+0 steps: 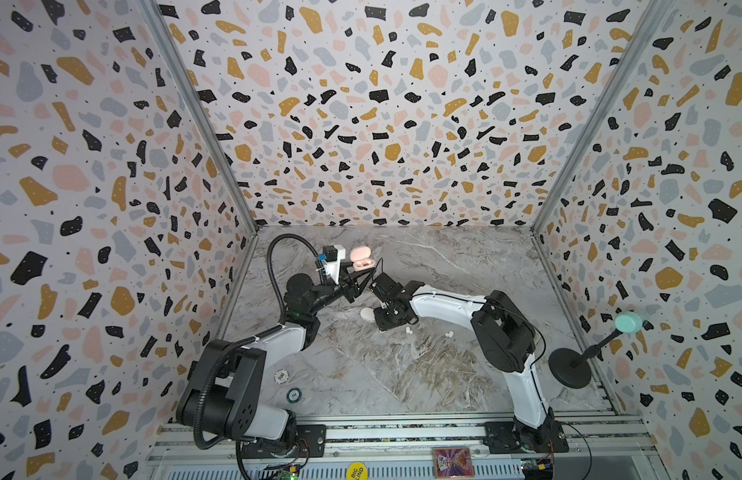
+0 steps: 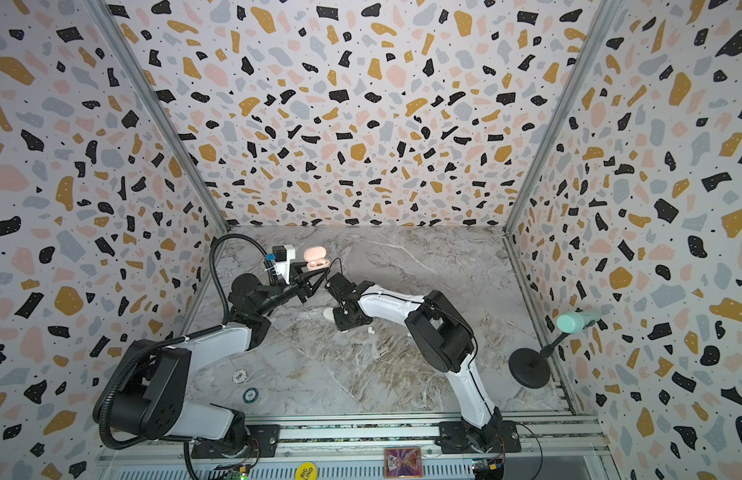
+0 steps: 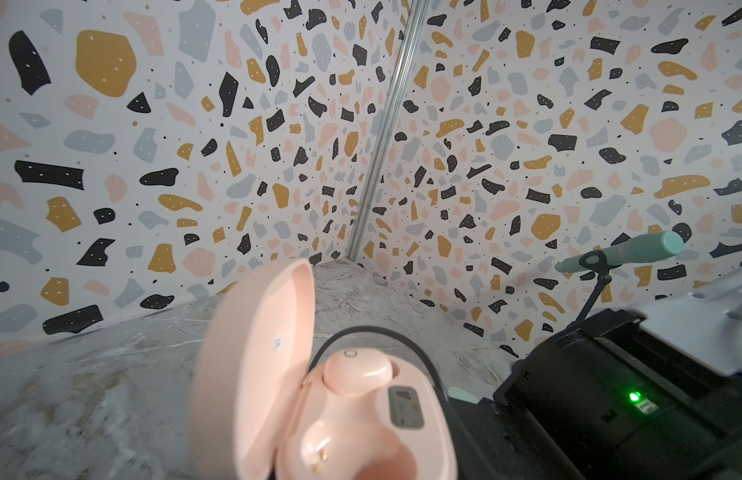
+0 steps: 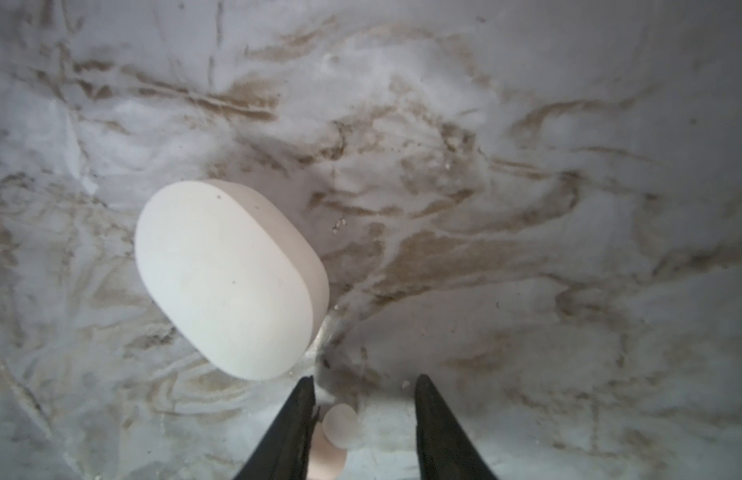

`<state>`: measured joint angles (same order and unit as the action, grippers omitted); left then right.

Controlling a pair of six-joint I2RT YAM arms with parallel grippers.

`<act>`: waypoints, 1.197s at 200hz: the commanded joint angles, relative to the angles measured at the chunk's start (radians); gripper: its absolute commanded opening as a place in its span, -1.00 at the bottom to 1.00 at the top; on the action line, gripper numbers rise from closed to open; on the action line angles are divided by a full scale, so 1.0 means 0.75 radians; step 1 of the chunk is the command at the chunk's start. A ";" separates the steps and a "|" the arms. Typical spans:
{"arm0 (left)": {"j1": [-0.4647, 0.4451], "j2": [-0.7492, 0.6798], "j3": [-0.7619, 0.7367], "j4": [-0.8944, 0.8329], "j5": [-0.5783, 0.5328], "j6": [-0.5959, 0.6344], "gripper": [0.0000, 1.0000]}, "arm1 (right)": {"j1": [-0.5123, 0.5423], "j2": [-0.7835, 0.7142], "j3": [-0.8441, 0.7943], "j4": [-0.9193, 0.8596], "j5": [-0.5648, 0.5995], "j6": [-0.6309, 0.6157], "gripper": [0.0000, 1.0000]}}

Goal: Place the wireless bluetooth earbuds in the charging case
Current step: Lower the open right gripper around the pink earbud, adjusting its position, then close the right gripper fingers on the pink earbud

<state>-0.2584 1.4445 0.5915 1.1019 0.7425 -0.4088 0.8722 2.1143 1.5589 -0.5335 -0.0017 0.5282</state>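
Note:
My left gripper (image 1: 364,276) is shut on the open pink charging case (image 1: 360,257), holding it above the table. In the left wrist view the case (image 3: 344,428) has its lid up. One pink earbud (image 3: 354,372) sits in a slot and the other slot is bare. My right gripper (image 4: 363,386) points down at the table with its jaws open. A pale pink earbud (image 4: 338,426) rests against one finger, well apart from the other. A shut white case (image 4: 228,278) lies just beyond. Two white earbuds (image 1: 409,331) (image 1: 448,333) lie on the marble.
Two poker chips (image 1: 281,376) (image 1: 293,395) lie near the left arm. A mint microphone (image 1: 627,322) on a black stand (image 1: 569,368) is by the right wall. A card (image 1: 451,461) and a yellow disc (image 1: 356,471) sit on the front rail.

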 commanded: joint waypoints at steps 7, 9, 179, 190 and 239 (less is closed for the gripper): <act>-0.001 -0.020 0.005 0.095 0.023 0.001 -0.14 | -0.006 -0.010 0.058 -0.071 0.030 -0.026 -0.05; -0.001 -0.020 0.005 0.095 0.023 0.001 -0.14 | -0.005 -0.008 0.059 -0.073 0.032 -0.027 -0.05; -0.002 -0.013 0.009 0.105 0.024 -0.007 -0.14 | 0.018 -0.054 0.002 -0.174 0.142 -0.017 0.04; -0.001 -0.012 0.008 0.106 0.024 -0.007 -0.14 | 0.021 -0.068 -0.005 -0.176 0.135 -0.011 0.03; -0.001 -0.005 0.010 0.108 0.025 -0.007 -0.14 | 0.026 -0.106 0.005 -0.172 0.099 -0.001 0.03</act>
<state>-0.2584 1.4445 0.5915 1.1027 0.7429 -0.4122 0.8837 2.1002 1.5620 -0.6216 0.0860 0.5163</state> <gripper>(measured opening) 0.434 0.513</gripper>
